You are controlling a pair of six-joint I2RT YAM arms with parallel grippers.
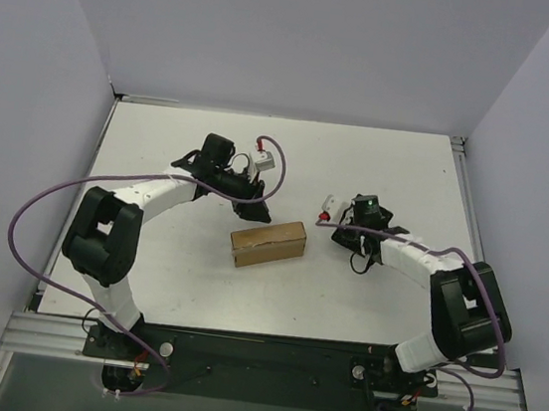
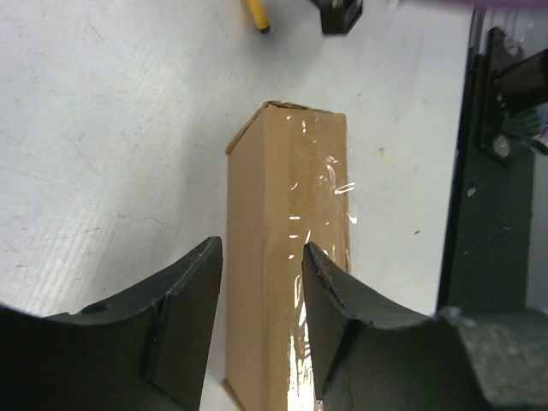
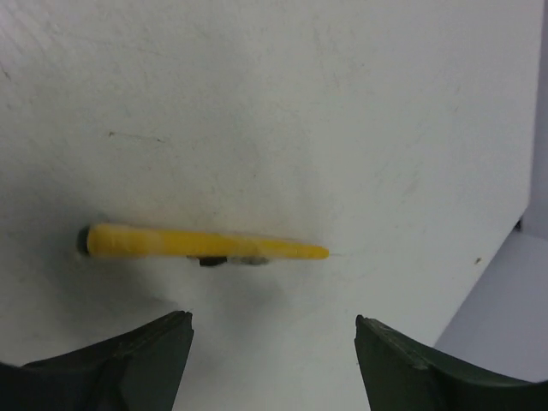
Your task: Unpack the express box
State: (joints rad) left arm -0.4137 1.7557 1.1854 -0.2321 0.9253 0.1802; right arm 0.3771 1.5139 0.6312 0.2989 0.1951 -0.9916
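Left gripper (image 2: 261,257): I see it part open, holding nothing, box (image 2: 287,197) just ahead, lengthwise. Right gripper (image 3: 274,325): open wide, holding nothing, knife (image 3: 197,242) lying crosswise just ahead.

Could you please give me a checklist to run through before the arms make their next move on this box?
1. Left hand open over the express box: ok.
2. Right hand open, aimed at the utility knife: ok.
3. Knife lying free on the table, untouched: ok.
4. Box closed, glossy tape on top: ok.
5. Knife blade retracted: cannot tell.
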